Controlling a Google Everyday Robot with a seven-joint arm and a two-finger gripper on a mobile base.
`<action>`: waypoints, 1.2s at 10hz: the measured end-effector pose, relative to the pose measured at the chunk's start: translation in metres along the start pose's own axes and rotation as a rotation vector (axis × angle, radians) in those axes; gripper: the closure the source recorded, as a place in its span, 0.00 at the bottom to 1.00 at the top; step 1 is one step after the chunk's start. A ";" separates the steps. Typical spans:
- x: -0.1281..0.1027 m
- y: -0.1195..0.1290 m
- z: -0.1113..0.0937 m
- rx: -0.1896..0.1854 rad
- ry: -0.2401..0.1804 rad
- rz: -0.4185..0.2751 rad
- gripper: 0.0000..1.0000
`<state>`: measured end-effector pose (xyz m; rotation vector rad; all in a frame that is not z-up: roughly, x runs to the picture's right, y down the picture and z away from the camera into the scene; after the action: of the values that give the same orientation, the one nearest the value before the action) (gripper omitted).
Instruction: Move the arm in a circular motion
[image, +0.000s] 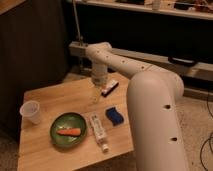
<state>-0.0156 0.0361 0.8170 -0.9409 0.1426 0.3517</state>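
The arm is large and cream-white, with thick smooth tubes and small dark dots. It rises from the lower right, bends at a rounded elbow, and reaches left to a second joint. From there it points down. The gripper is the narrow pale tip. It hangs over the far middle of the wooden table, just left of a dark bar-shaped packet. It does not appear to hold anything.
On the table are a white cup at the left, a green plate with a carrot, a white tube and a blue sponge. A dark cabinet stands at the left and a rail runs behind.
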 end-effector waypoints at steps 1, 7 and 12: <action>0.012 -0.001 0.001 -0.003 0.004 0.021 0.20; 0.052 -0.004 0.003 -0.012 0.003 0.092 0.20; 0.047 -0.006 0.004 -0.015 0.004 0.090 0.20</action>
<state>0.0301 0.0476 0.8111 -0.9521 0.1862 0.4350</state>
